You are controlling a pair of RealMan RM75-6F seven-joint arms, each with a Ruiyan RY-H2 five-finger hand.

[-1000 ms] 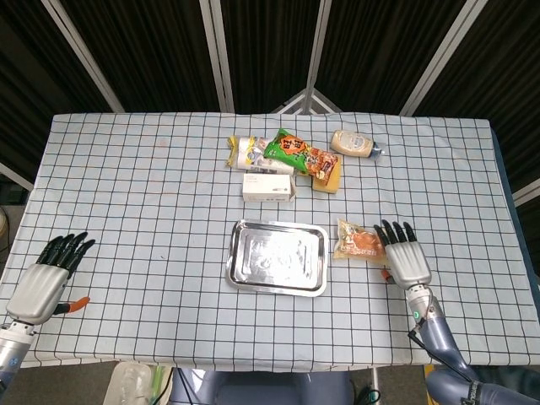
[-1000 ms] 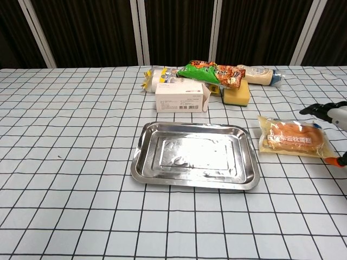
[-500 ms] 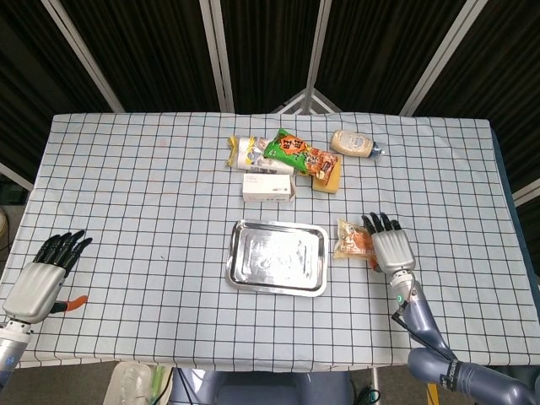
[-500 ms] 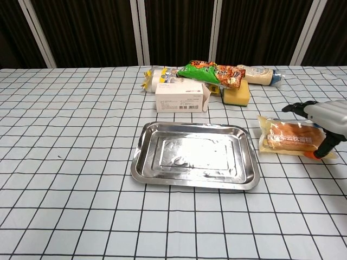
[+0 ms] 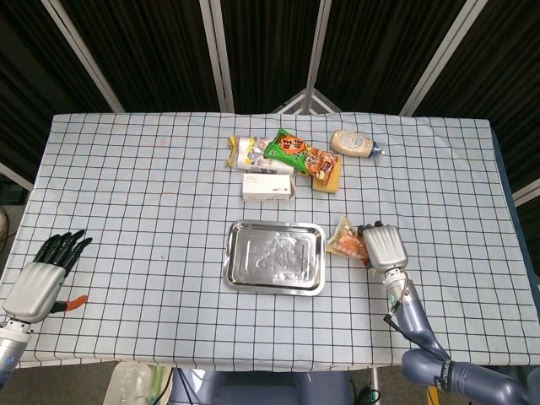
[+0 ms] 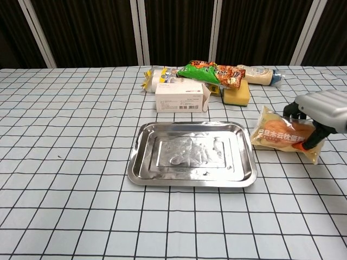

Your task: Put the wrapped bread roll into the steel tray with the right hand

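At the far left of the counter [image 5: 126,169], near its front edge, the left hand [image 5: 38,283] rests with fingers spread and nothing in them, well apart from everything else.

The steel tray [image 6: 191,158] sits near the middle, shallow and empty, its rim bright with glare. Behind it, farther back, lie a white carton [image 6: 179,98], a yellow-ended packet [image 6: 157,77], a green snack bag [image 6: 209,72] over a yellow sponge [image 6: 236,94], and a pale squeeze bottle [image 6: 260,73] — none of them needed here.

Just right of the tray is the wrapped bread roll [image 6: 281,135], its left end touching or nearly touching the tray rim and tipped up off the cloth. The right hand [image 6: 320,112] has closed over the roll's right end, fingers curled on top and the thumb on the roll's near side — the chest view cuts off part of the hand, so the exact contact is hard to read.

The roll looks light and soft, likely to squash under a hard squeeze, and its clear film is glossy and probably slippery, with loose crimped ends that would slide or tear if taken alone. The surer hold is across the loaf's body, with gentle pressure, rather than on the wrapper's edge.
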